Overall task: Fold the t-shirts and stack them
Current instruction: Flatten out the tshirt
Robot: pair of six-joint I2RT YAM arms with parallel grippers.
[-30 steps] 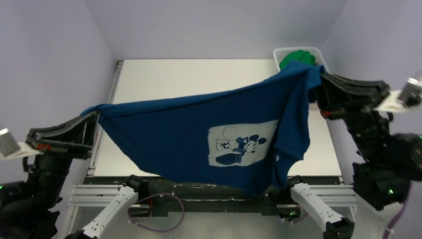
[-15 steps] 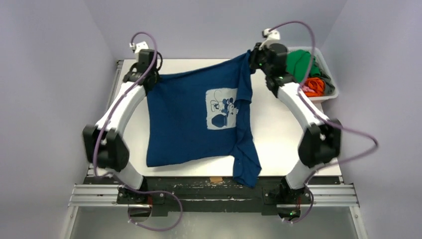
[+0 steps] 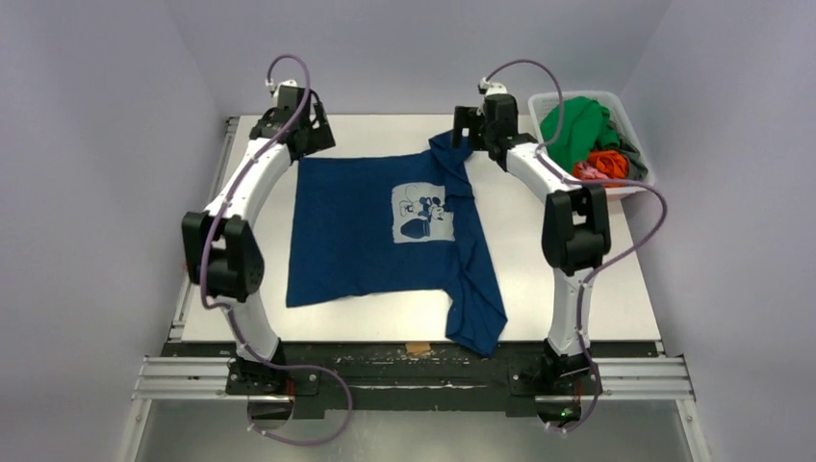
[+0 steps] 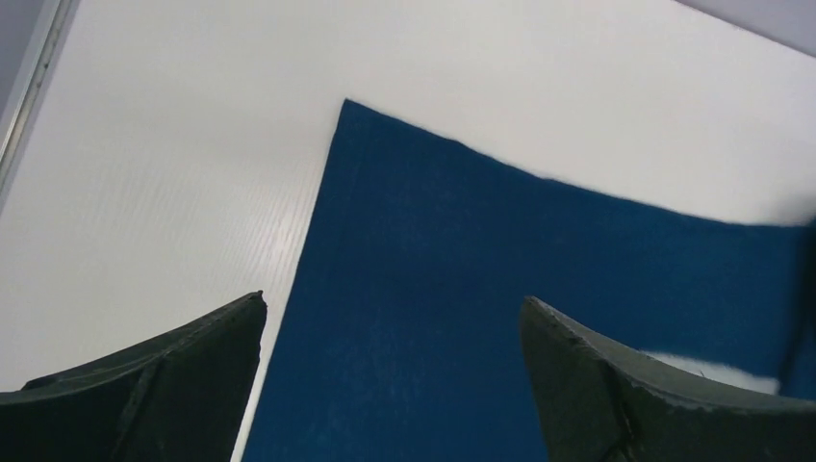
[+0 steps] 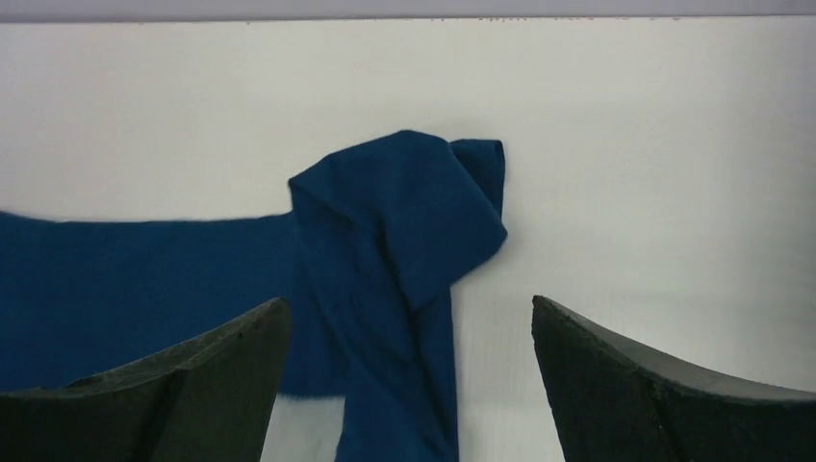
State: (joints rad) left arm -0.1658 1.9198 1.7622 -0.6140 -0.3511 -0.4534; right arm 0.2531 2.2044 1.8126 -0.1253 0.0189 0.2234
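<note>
Navy t-shirt (image 3: 375,236) lies spread print-up on the white worktop (image 3: 366,135) | left hand (image 4: 393,306): fingers wide apart, holding nothing, shirt's flat corner just ahead between them | right hand (image 5: 412,306): spread wide too, empty, a bunched fold of the shirt just ahead | green t-shirt (image 3: 575,120) and orange t-shirt (image 3: 601,162) in white basket (image 3: 630,120) beyond the right hand's outer side
</note>
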